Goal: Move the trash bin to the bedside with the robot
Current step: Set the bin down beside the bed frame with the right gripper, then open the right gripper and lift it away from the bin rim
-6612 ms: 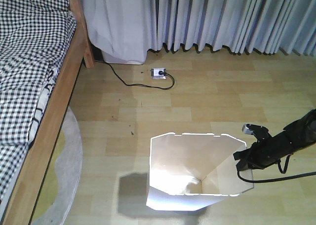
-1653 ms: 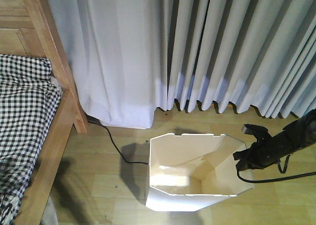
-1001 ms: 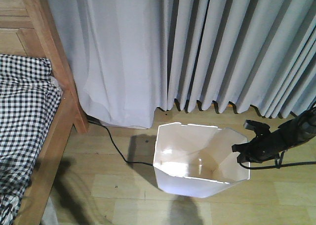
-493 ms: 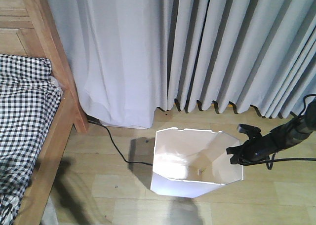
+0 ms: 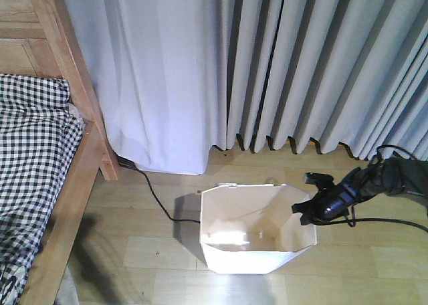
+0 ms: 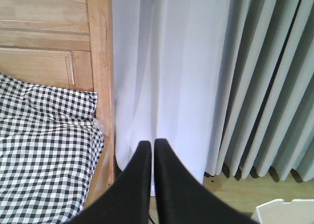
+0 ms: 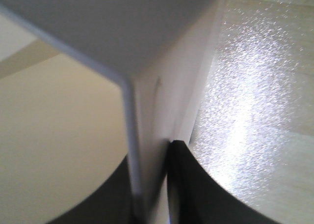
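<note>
Bin [image 5: 257, 241] upright on floor [image 5: 147, 251], right of bed [image 5: 80, 144], near curtain [image 5: 281, 64]. Right gripper [image 5: 309, 208] clamped on bin's right rim. Left gripper [image 6: 148, 150] closed, empty, facing curtain.

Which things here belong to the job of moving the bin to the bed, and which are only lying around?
Belong to the job:
- trash bin
- right end effector, clamped on the bin's rim
- bedside, wooden frame with checked bedding

Only lying around:
- curtains
- black cable on the floor
- left end effector, shut, holding nothing
</note>
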